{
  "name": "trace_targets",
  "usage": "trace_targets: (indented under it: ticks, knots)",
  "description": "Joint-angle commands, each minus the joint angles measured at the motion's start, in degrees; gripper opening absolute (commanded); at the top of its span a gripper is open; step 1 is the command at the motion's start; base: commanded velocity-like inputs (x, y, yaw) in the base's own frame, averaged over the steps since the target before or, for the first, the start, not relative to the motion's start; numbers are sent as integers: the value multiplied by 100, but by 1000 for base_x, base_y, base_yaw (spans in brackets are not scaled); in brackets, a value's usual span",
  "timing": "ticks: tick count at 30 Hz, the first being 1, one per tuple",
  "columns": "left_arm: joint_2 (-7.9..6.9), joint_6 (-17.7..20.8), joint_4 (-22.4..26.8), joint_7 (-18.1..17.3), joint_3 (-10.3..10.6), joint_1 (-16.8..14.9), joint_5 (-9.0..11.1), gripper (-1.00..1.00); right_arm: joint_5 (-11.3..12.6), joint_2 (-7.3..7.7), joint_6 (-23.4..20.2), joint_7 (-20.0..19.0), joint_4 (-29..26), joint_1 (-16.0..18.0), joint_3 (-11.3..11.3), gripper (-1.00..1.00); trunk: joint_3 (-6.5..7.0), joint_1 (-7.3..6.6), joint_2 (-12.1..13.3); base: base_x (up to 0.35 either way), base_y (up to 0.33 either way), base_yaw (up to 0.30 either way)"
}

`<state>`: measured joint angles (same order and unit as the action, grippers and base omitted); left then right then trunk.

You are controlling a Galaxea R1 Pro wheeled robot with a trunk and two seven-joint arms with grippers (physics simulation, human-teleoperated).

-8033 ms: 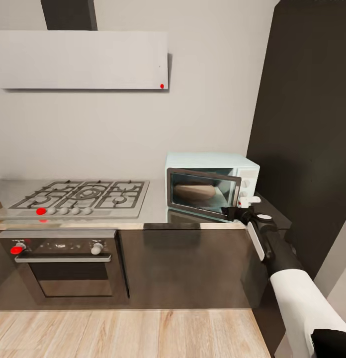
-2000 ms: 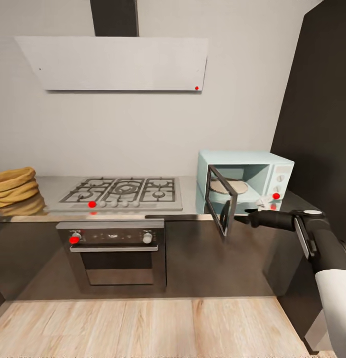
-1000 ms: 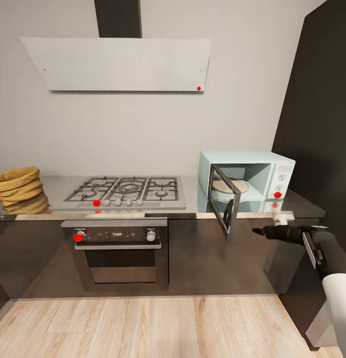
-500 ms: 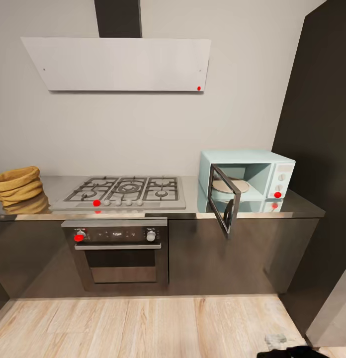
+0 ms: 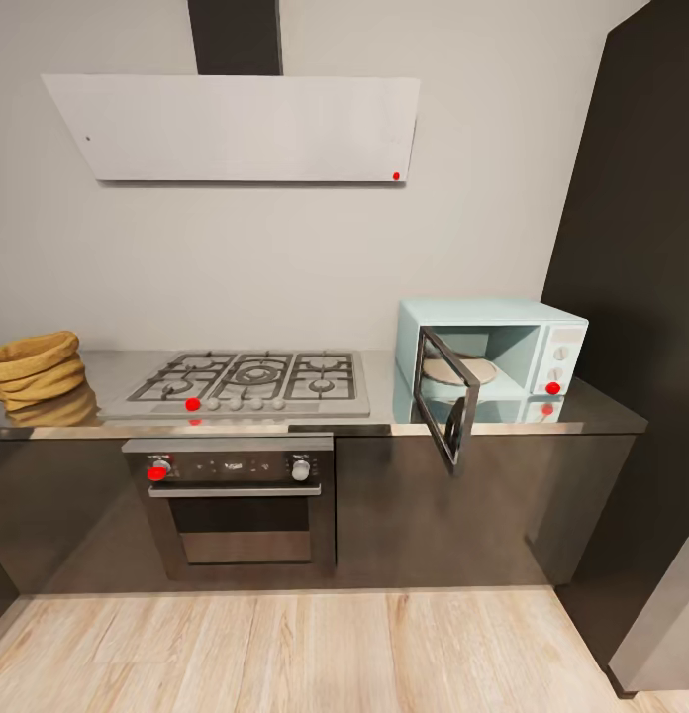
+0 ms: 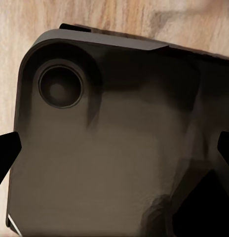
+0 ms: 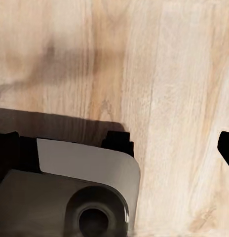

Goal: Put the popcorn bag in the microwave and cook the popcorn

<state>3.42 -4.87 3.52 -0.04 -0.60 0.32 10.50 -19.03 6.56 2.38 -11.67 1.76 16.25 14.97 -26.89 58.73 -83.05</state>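
Observation:
The pale mint-blue microwave (image 5: 503, 347) stands at the right end of the grey steel countertop (image 5: 384, 421). Its dark glass door (image 5: 445, 398) hangs open toward me, and a round tan turntable shows inside. The tan wrinkled popcorn bag (image 5: 33, 371) sits at the countertop's far left end, by the picture's edge; no popcorn shows. My left gripper (image 6: 114, 153) hangs open over a dark part of my own base. My right gripper (image 7: 114, 145) is open too, pointing down at the wooden floor, with nothing between its fingers.
A gas hob (image 5: 247, 381) with black grates lies between bag and microwave, above a steel oven (image 5: 236, 500). A pale extractor hood (image 5: 236, 129) hangs on the wall. A tall dark cabinet (image 5: 632, 297) closes the right side. Wooden floor (image 5: 285, 649) runs along the cabinets.
My right arm, which had swung the microwave door open, has dropped away below the head view. The head view itself has held still over the last second.

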Motion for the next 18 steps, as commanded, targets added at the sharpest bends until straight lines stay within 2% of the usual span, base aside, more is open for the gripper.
trace_targets:
  ticks: [1, 4, 5, 8, 11, 15, 18]
  knots:
    - [1, -6, 9, 2, -2, 3, 42, 100, -32, 1, 20, 67, 18, -67, 59, 100, -4, 0, -3, 0, 0, 0]
    - [-1, -9, 5, 10, -7, 3, 60, 100, 123, -1, 17, 345, 18, -216, 66, 100, -4, 0, -3, 0, 0, 11]
    - [-2, -16, 0, 11, -4, 3, 130, 100, 207, -2, 12, 501, 18, -263, 67, 100, -4, 0, -3, 0, 0, 162]
    - [1, -22, -1, 14, -2, 3, 229, 100, 258, -4, 0, 737, 23, -296, 68, 100, -4, 0, -3, 0, 0, 228]
    - [8, -23, -1, 20, -1, 3, 248, 100, 260, -16, -51, 793, 26, -363, 67, 100, -4, 0, -3, 0, 0, 263]
    - [10, -23, 0, 15, 2, 3, 246, 100, 262, -122, -87, 806, 19, -385, 67, 100, -4, 0, -3, 0, 0, 268]
    - [10, -23, 0, 13, 7, 3, 243, 100, 266, -128, -84, 807, 18, -385, 67, 100, -4, 0, -3, 0, 0, 269]
